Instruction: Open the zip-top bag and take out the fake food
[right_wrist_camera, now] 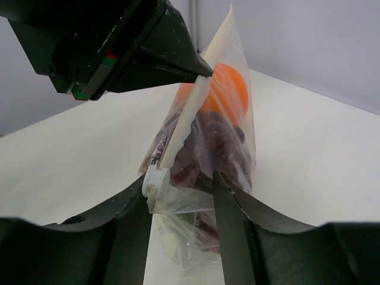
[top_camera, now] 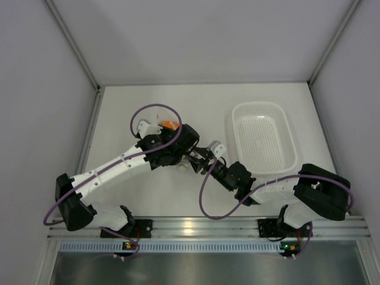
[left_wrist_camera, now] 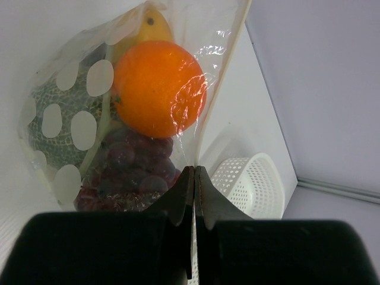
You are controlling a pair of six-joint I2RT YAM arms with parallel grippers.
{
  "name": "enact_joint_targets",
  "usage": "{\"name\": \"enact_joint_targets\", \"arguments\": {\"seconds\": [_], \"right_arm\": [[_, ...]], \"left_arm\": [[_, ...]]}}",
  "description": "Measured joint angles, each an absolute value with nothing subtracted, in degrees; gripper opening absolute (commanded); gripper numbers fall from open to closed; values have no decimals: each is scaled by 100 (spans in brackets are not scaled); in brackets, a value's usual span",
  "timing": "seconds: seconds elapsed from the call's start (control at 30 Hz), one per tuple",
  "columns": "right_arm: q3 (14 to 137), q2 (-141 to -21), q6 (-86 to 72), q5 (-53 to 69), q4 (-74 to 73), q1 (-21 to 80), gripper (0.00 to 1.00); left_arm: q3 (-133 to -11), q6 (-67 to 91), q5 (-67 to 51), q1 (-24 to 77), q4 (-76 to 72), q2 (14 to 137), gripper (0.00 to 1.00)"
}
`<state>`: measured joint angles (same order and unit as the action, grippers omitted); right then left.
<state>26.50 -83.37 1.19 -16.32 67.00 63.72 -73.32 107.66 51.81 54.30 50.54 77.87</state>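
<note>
The zip-top bag (left_wrist_camera: 71,124) is clear with white dots and is held up off the table. Through it I see the fake food: an orange (left_wrist_camera: 157,88), a green melon (left_wrist_camera: 56,127), dark red grapes (left_wrist_camera: 127,172) and a yellow lemon (left_wrist_camera: 148,27). My left gripper (left_wrist_camera: 195,171) is shut on the bag's zip strip (right_wrist_camera: 184,122). My right gripper (right_wrist_camera: 181,177) is open around the bag's lower corner (right_wrist_camera: 190,214), and its left finger touches the white slider (right_wrist_camera: 155,181). In the top view the arms hide most of the bag; only the orange (top_camera: 169,124) shows.
A white perforated basket (top_camera: 264,139) stands at the right back of the table and shows in the left wrist view (left_wrist_camera: 252,181). Grey walls close in the back and both sides. The two arms meet near the table's middle.
</note>
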Motion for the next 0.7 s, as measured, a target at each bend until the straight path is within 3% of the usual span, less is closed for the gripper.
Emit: {"name": "enact_joint_targets", "arguments": {"seconds": [0.07, 0.27, 0.33, 0.5, 0.57, 0.6, 0.63, 0.7], "right_arm": [[2650, -8368, 110, -1636, 6740, 6372, 43], [2650, -8407, 102, -1643, 6845, 6361, 19], [2622, -8407, 110, -1647, 6906, 6351, 2], [2565, -8392, 117, -1640, 6995, 6344, 0], [2539, -8340, 158, -1614, 6989, 6320, 0], [2532, -8309, 189, -1597, 6978, 6316, 0], [2515, -8239, 246, -1518, 6901, 6298, 0], [2510, -8082, 340, -1356, 6689, 6239, 0]], "left_arm": [[-7332, 10766, 5183, 5430, 5050, 7787, 0], [-7332, 10766, 5181, 5426, 5015, 7787, 0], [-7332, 10766, 5175, 5424, 5015, 7787, 0], [-7332, 10728, 5129, 5415, 4984, 7787, 1], [-7332, 10632, 5100, 5415, 4932, 7784, 23], [-7332, 10545, 5081, 5415, 4899, 7778, 43], [-7332, 10409, 5063, 5415, 4845, 7767, 73], [-7332, 10132, 5019, 5413, 4733, 7725, 90]]}}
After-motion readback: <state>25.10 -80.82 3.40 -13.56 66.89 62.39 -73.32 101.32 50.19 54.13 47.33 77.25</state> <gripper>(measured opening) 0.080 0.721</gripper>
